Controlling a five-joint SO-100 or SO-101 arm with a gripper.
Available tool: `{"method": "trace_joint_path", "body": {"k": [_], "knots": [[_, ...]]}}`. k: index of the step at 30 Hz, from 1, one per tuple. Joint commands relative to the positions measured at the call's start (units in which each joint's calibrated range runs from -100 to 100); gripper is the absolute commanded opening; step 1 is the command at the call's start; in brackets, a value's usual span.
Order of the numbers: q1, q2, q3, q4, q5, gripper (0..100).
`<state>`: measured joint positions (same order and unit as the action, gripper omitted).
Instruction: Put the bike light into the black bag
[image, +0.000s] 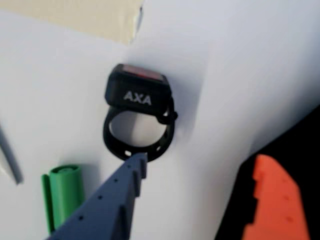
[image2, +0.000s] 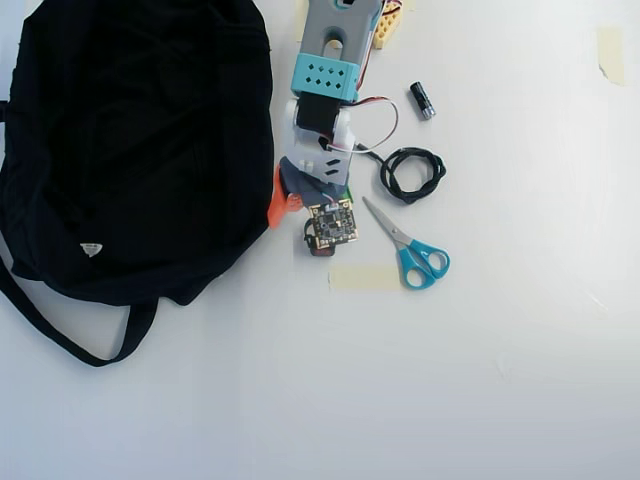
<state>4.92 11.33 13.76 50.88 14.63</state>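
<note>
The bike light (image: 137, 92) is a small black box marked AXA with a red top face. It lies on the white table with its loop strap (image: 112, 142) toward me. My gripper (image: 200, 159) is open and empty. The blue-grey finger (image: 120, 195) has its tip at the strap's near edge, and the orange finger (image: 272, 200) stands apart to the right, over the black bag's edge (image: 305, 145). In the overhead view the black bag (image2: 130, 150) fills the left side. My gripper (image2: 295, 228) is at the bag's right edge, and only a sliver of the light (image2: 320, 250) shows under the wrist.
A green cylinder (image: 65, 192) lies left of the blue-grey finger. In the overhead view, scissors (image2: 410, 250), a coiled black cable (image2: 410, 172) and a black battery (image2: 422, 100) lie right of the arm (image2: 325, 100). A strip of beige tape (image2: 365, 277) sits below the scissors' blades.
</note>
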Motion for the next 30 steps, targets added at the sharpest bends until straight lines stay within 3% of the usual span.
{"method": "trace_joint_path", "body": {"k": [1, 30], "knots": [[-0.4, -0.5, -2.7, -0.5, 0.2, 26], [-1.6, 10.3, -9.2, -2.4, 0.2, 27]]}}
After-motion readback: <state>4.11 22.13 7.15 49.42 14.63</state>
